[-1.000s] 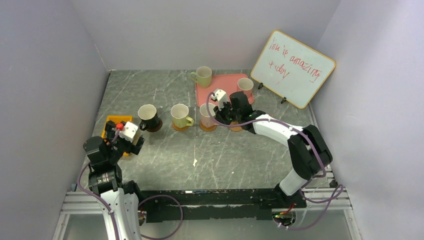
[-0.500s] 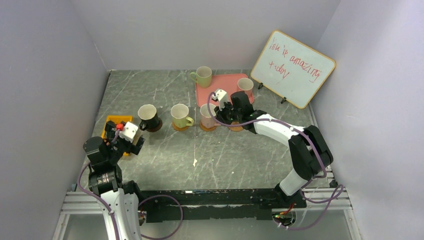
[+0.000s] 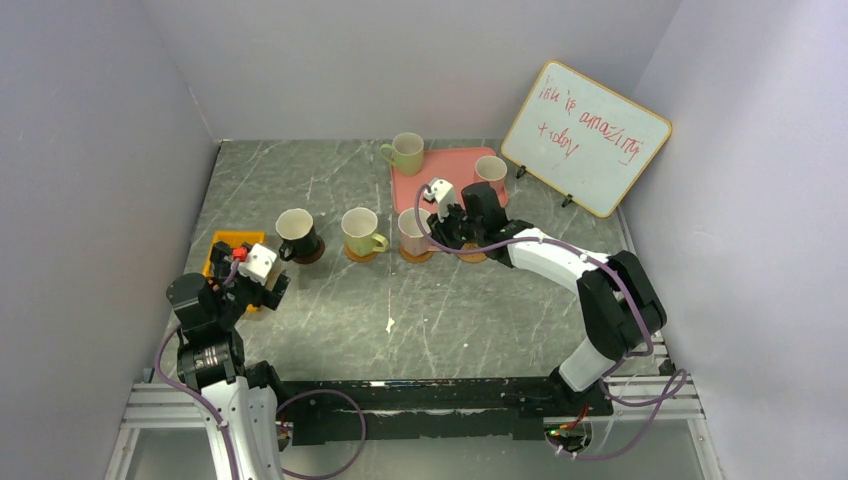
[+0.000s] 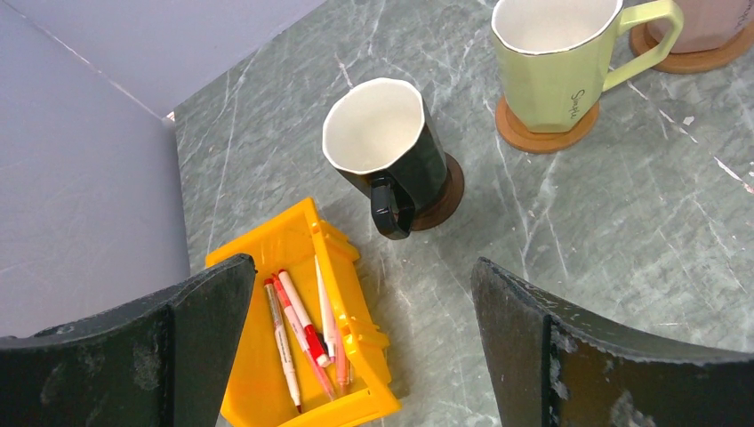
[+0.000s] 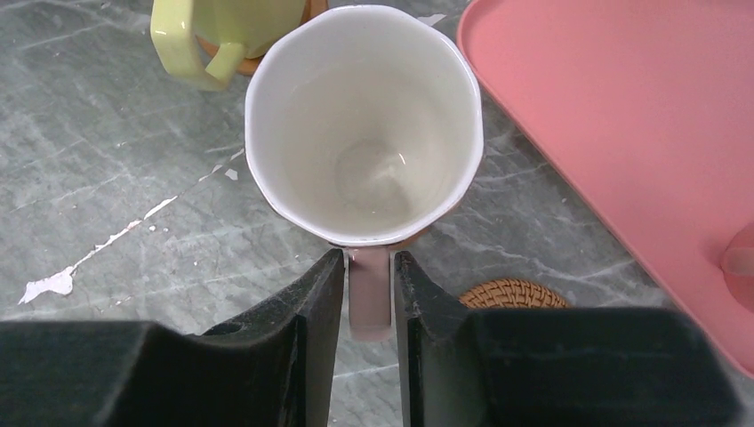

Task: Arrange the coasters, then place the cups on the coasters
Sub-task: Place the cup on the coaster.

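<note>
**Top view.** You have a row across mid-table: dark cup point(image 3: 297, 235), green cup point(image 3: 360, 232) and pink cup point(image 3: 413, 232), each on one of the coasters point(image 3: 360, 255). Only this view gives you the second green cup point(image 3: 407, 152) at the rear left corner of the tray point(image 3: 455, 185), the second pink cup point(image 3: 490, 170) on the tray, and the whiteboard point(image 3: 585, 138). Its red handwriting shows "amazing"; the rest is unclear. Your right gripper point(image 3: 438, 232) sits at the pink cup's right side. Your left gripper point(image 3: 272, 287) hangs beside the yellow bin point(image 3: 225, 243).

**Left wrist.** The left gripper's fingers point(image 4: 133, 356) are spread wide, holding and touching nothing. Here alone you see the pens point(image 4: 298, 329) in the bin and script on the green cup's side, too small to read.

**Right wrist.** The right gripper's jaws stand nearly together, one on either side of the pink cup's handle point(image 5: 369, 298) and right against it. You cannot tell whether they pinch it. A bare woven coaster point(image 5: 514, 292) lies just right of them, near the tray's edge.
</note>
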{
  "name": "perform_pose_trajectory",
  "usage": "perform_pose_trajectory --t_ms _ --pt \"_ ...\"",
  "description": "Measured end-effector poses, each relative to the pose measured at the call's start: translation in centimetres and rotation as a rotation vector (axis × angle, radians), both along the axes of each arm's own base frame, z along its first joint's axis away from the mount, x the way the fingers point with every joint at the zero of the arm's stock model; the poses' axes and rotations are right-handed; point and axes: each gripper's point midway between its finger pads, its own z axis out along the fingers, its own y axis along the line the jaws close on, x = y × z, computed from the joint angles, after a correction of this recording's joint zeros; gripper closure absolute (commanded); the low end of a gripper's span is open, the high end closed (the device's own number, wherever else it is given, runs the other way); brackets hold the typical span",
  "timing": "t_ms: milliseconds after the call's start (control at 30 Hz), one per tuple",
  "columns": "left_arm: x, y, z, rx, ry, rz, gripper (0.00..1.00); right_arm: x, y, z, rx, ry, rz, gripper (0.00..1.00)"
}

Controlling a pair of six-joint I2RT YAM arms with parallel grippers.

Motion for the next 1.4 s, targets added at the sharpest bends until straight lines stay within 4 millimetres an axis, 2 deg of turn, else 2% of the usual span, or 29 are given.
perform_pose_trajectory --t_ms 300,400,567,667,833,1000,1133,1400 --pt "0.0 0.0 0.0 0.0 0.0 -0.001 0.04 0.2 -0.3 0.1 0.005 -0.001 -0.002 0.67" --pt "0.0 0.0 0.0 0.0 0.0 -0.001 0.04 0.3 -0.5 0.5 0.014 -0.003 0.001 0.6" --pt "0.0 0.0 0.0 0.0 0.0 -0.001 0.04 0.2 -0.6 1.9 0.043 -0.022 0.012 0.34" --pt "0.0 0.0 0.0 0.0 0.0 0.0 0.04 -0.1 -0.5 3.1 0.069 -0.037 0.032 0.22" --pt "0.0 0.0 0.0 0.0 0.0 0.0 0.04 -0.7 -0.4 5.2 0.114 -0.063 0.075 0.13" --pt "0.0 0.0 0.0 0.0 0.0 0.0 0.04 -0.6 -0.7 6.6 0.148 -0.085 0.064 0.11" --pt "0.0 0.0 0.0 0.0 0.0 0.0 0.04 0.9 -2.4 6.8 0.158 -0.107 -0.04 0.13" --pt "0.0 0.0 0.0 0.0 0.0 0.0 0.04 5.6 -8.5 7.1 0.142 -0.179 -0.413 0.16"
